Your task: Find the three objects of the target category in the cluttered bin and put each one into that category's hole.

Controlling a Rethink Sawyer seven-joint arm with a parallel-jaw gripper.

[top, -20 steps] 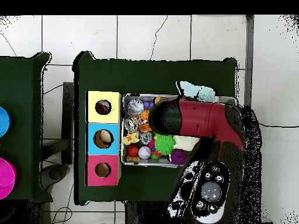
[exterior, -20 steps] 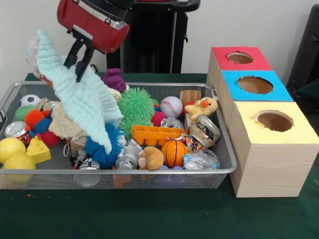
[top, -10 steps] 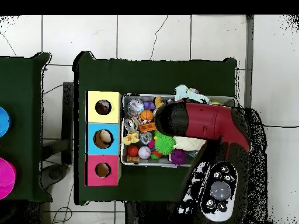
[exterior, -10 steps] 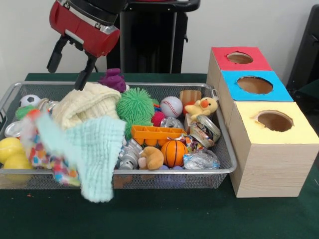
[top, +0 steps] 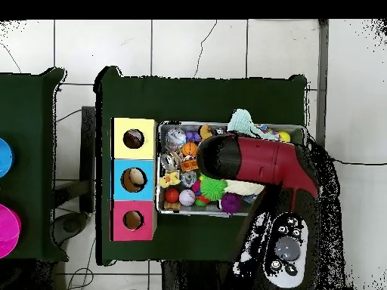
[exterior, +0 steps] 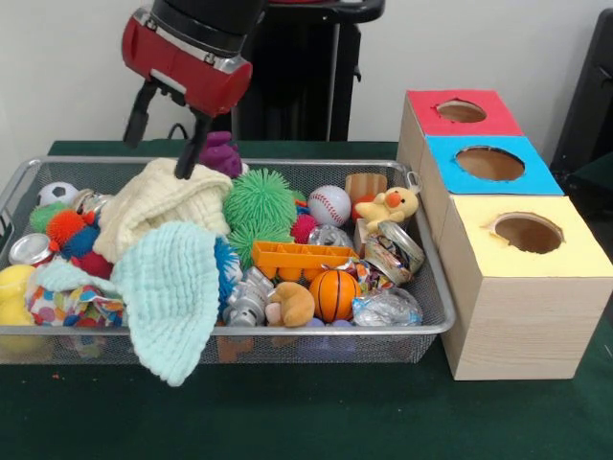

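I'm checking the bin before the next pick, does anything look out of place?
Yes. The mint green cloth is draped over the front rim of the wire bin, hanging outside toward the table. The gripper hovers open and empty above the cream cloth.

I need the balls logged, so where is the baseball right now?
In the front view the baseball lies toward the bin's far side, right of the green spiky ball and left of the yellow duck.

A mint-green cloth (exterior: 172, 292) drapes over the silver wire bin (exterior: 316, 340), beside a cream cloth (exterior: 158, 201) and a multicoloured dotted cloth (exterior: 67, 305). A green spiky ball (exterior: 261, 199), an orange basketball (exterior: 334, 293), a white red-stitched baseball (exterior: 329, 204) and a yellow duck (exterior: 388, 206) lie within. The boxes' tops are red (exterior: 460, 113), blue (exterior: 490, 164) and yellow (exterior: 527, 235); the bench (exterior: 306, 412) is dark green.
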